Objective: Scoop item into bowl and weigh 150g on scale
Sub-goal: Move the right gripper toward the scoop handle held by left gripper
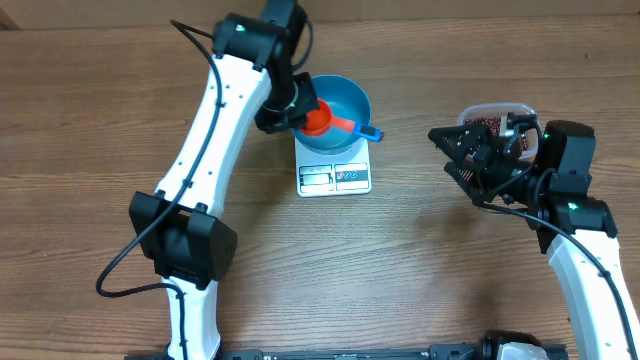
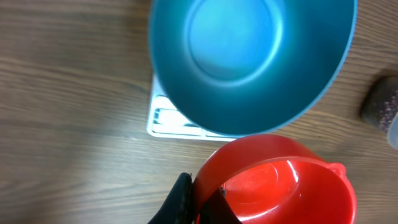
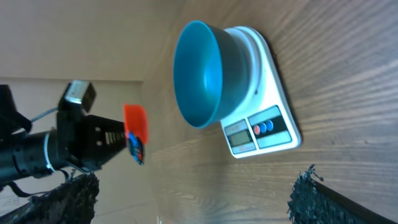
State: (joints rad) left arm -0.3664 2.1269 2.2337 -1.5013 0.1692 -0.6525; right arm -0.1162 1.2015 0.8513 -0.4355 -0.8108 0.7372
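Wooden table (image 1: 80, 120); two arms over it.

Left arm (image 1: 215, 130) rises from the near edge, elbow near left, forearm slanting far and right to the bowl; left gripper (image 1: 295, 110) clamped tight on a red measuring scoop (image 1: 320, 120) at its cup end; exact pinch point hidden by the wrist. In the left wrist view two dark fingers show, one on each side of the cup's rim.

Right arm (image 1: 585, 250) comes up along the right edge, wrist bent left; right gripper (image 1: 450, 152) has its jaws spread wide, holding nothing, just left of the tub.

Blue bowl (image 1: 340, 100) sits on the white kitchen scale (image 1: 335, 178), covering its far half; display and button panels face near; reading too small to make out.

Clear plastic tub (image 1: 520, 108) far right, partly hidden behind the right wrist.

Scoop's cup hovers over the bowl's near-left rim, blue-tipped handle pointing right across the bowl; cup mouth up in the left wrist view, red inside showing.

Beans (image 1: 495, 122), dark maroon, lie in the tub, well apart from scoop and bowl; just a blurred patch at the right edge of the left wrist view.
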